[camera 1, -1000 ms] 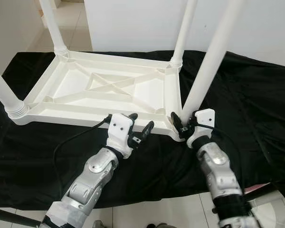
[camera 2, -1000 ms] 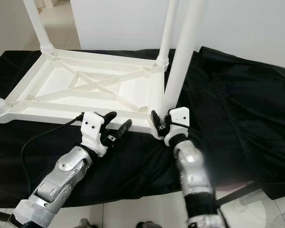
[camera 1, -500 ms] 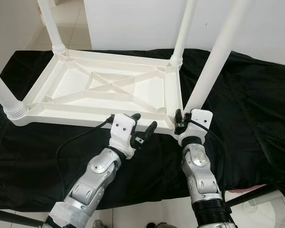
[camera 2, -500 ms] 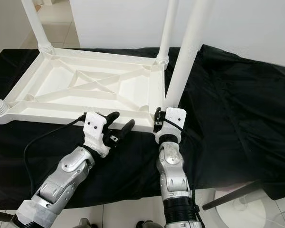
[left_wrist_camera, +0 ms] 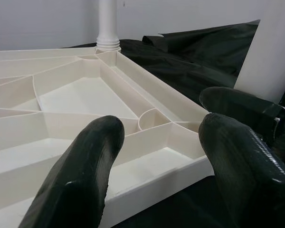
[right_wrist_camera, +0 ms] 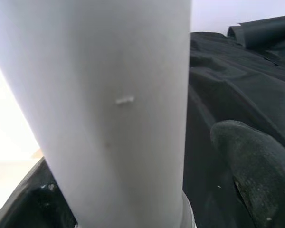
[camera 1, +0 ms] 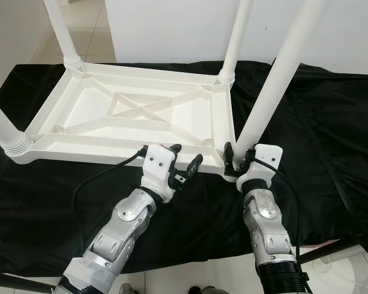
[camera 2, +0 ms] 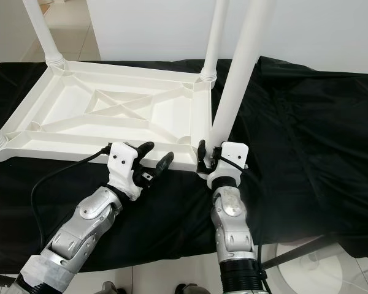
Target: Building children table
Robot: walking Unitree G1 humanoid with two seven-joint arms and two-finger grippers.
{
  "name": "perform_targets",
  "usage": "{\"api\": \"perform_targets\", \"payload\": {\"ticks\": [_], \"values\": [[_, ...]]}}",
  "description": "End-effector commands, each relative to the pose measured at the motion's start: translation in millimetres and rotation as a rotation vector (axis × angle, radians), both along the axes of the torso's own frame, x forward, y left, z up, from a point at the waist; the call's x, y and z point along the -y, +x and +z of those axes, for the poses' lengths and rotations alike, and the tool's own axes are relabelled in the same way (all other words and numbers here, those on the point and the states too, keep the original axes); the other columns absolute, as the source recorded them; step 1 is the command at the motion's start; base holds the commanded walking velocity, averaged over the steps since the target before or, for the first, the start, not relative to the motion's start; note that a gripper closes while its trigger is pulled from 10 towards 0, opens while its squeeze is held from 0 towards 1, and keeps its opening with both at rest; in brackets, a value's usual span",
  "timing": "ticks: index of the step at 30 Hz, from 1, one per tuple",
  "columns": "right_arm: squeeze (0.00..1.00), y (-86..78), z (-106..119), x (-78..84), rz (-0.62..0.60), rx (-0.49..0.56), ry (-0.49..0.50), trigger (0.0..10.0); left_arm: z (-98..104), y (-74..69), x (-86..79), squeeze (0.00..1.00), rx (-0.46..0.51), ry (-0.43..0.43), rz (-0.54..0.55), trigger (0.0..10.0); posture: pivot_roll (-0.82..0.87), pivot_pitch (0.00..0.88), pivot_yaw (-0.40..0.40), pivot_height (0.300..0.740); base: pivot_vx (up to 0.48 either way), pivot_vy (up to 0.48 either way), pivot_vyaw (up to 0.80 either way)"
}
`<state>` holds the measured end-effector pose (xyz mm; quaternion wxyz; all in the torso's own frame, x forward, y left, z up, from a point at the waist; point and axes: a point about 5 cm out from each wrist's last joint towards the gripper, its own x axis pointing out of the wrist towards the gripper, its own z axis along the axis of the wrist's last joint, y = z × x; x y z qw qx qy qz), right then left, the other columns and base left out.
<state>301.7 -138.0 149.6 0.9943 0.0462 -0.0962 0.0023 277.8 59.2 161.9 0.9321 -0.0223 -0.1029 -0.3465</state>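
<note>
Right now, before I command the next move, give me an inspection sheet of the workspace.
Surface: black cloth, wrinkled, covering the work area.
Job's things: white tabletop upside down on the cloth; four white legs standing up at its corners; near-right leg leans slightly.
Clutter: nothing seen.
Grippers: left gripper open, at the tabletop's near edge; right gripper at the base of the near-right leg, fingers either side.
Cables: black cable runs from the left gripper across the cloth.
Surroundings: white wall, tiled floor.
</note>
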Motion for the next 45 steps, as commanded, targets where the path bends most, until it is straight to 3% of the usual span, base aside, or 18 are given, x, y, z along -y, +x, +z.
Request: {"api": "perform_targets", "payload": {"ticks": [1,8,12,18,19,20,30,31,32,33,41,43,45], "values": [[0.00,1.1,0,-4.0,0.073,0.009,-0.005,10.0,-2,-4.8,6.2,0.00,0.018,0.037,-0.150,10.0,-0.05,0.112,-0.032,0.740,0.000,0.000,0.00],[0.00,5.3,-2,-5.7,0.209,-0.002,-0.071,10.0,-2,-9.8,11.4,0.00,0.002,0.032,-0.212,10.0,-0.06,0.119,-0.027,0.740,0.000,0.000,0.00],[0.00,8.5,-4,-3.4,0.337,-0.012,-0.175,10.0,-4,-16.4,14.6,0.00,-0.006,0.047,-0.272,10.0,-0.06,0.126,-0.023,0.740,0.000,0.000,0.00],[0.00,13.0,-4,2.4,0.404,-0.020,-0.240,10.0,-3,-16.6,14.4,0.00,0.000,0.054,-0.276,10.0,-0.06,0.125,-0.026,0.740,0.000,0.000,0.00],[0.00,17.1,-2,7.8,0.436,-0.026,-0.263,4.6,-3,-15.7,14.2,0.00,0.004,0.055,-0.268,10.0,-0.05,0.123,-0.041,0.740,0.000,0.000,0.00],[0.00,20.6,-1,12.9,0.456,-0.027,-0.292,0.0,-2,-14.9,13.8,0.00,0.006,0.052,-0.258,10.0,-0.04,0.122,-0.045,0.740,0.000,0.000,0.00],[0.00,22.2,3,18.5,0.477,-0.031,-0.289,0.0,-2,-20.1,14.1,0.00,0.004,0.042,-0.248,10.0,-0.03,0.130,-0.073,0.740,0.000,0.000,0.00],[0.00,20.7,3,18.1,0.469,-0.036,-0.265,4.6,-2,-22.3,14.6,0.00,0.004,0.044,-0.252,10.0,-0.03,0.131,-0.077,0.740,0.000,0.000,0.00],[0.00,20.7,3,18.1,0.469,-0.036,-0.265,4.6,-2,-22.3,14.6,0.00,0.004,0.044,-0.252,10.0,-0.03,0.131,-0.077,0.740,0.000,0.000,0.00],[0.00,19.5,2,17.9,0.444,-0.044,-0.236,10.0,-3,-23.4,14.8,0.00,0.002,0.045,-0.249,10.0,-0.03,0.130,-0.085,0.740,0.000,0.000,0.00],[0.00,13.9,10,4.3,0.317,-0.014,-0.156,10.0,-3,-22.2,10.1,0.00,-0.002,0.042,-0.206,10.0,-0.02,0.137,-0.114,0.740,0.000,0.000,0.00],[0.00,11.6,12,2.1,0.214,-0.001,-0.140,10.0,-4,-22.4,9.0,0.00,-0.002,0.039,-0.194,10.0,-0.02,0.136,-0.119,0.740,0.000,0.000,0.00],[0.00,11.6,12,2.1,0.214,-0.001,-0.140,10.0,-4,-22.4,9.0,0.00,-0.002,0.039,-0.194,10.0,-0.02,0.136,-0.119,0.740,0.000,0.000,0.00]]}}
